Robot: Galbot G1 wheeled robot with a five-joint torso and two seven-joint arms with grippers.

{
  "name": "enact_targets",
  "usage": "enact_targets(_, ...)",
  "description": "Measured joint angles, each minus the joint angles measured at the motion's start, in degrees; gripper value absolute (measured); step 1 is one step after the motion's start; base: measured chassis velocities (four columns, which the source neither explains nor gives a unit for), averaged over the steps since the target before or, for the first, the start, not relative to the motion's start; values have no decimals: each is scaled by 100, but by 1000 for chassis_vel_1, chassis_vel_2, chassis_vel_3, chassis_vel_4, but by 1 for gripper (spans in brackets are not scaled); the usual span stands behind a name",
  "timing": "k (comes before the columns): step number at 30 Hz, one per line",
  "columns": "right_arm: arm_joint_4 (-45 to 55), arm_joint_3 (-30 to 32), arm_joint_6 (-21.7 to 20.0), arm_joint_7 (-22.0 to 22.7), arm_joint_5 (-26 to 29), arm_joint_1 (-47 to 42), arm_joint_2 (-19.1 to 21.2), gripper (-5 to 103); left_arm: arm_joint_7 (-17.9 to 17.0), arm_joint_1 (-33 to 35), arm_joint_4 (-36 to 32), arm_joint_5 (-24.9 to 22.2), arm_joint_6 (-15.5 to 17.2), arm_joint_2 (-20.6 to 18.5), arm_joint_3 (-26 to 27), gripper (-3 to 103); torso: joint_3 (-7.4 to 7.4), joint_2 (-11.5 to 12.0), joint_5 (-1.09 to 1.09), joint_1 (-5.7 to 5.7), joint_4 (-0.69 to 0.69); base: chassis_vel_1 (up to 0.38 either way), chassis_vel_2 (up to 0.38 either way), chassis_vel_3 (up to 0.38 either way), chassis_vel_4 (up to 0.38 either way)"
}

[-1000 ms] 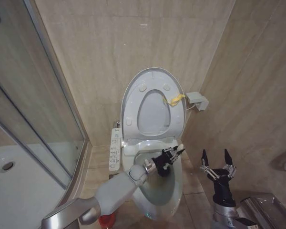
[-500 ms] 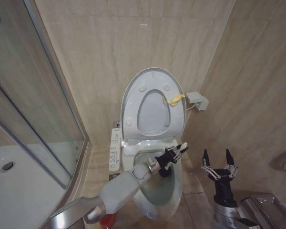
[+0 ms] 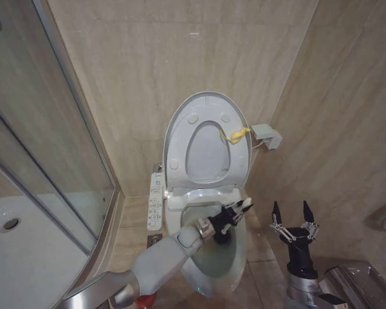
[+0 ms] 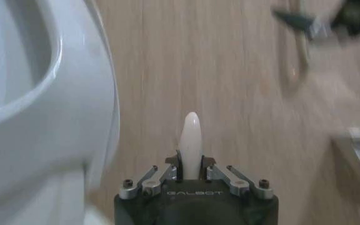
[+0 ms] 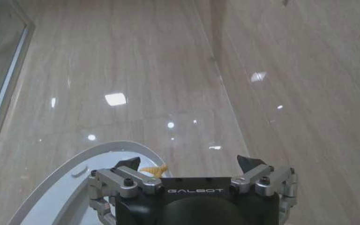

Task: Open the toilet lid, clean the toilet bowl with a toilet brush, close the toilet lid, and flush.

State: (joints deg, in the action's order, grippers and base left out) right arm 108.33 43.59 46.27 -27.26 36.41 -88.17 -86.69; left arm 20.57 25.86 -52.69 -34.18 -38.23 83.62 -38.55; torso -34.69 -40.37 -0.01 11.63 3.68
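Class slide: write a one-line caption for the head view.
Left gripper holds the toilet brush over the toilet bowl, toilet lid raised.

Access: toilet lid (image 3: 208, 138) upright against the back wall, leaving the toilet bowl (image 3: 213, 261) open from above except under the left forearm and near its right rim, occupied by the left gripper (image 3: 235, 213) clamping the toilet brush (image 3: 244, 205); right gripper (image 3: 289, 219), fingers spread, fills the gap beside the right wall.

Even, soft light; glare spots on wall tiles (image 5: 116, 99); left wrist view blurred
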Motion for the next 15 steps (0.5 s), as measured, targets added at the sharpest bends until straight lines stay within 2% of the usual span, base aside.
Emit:
enact_targets(2, 26, 2, 0, 1, 0, -20, 1, 100, 9, 36, 143, 8, 2, -100, -138, 21, 0, 0, 3, 0, -6, 0, 0, 0, 0)
enact_targets(5, 58, 11, -1, 0, -1, -38, 4, 100, -8, 32, 91, -1, 12, -122, -162, 21, 0, 0, 2, 0, -6, 0, 0, 0, 0)
enact_targets(8, 63, 39, -1, 2, -1, -51, 12, 100, -36, -8, -116, -15, 30, -40, -36, 21, -1, 0, 2, 0, -3, 0, 0, 0, 0)
enact_targets(11, 75, 90, 0, 2, 1, -79, 14, 100, -55, -121, -226, -33, 27, 71, 94, 21, 1, -1, -1, 0, 6, 0, 0, 0, 0)
enact_targets(14, 101, 85, -1, 3, 3, -81, 14, 100, -43, -91, -90, -20, 26, -54, -18, 21, 0, 0, 0, 0, 3, 0, 0, 0, 0)
enact_targets(15, 114, 76, -1, 3, 4, -85, 13, 100, -29, -47, 34, -12, 24, -162, -107, 21, 0, 0, 1, 0, -2, 0, 0, 0, 0)
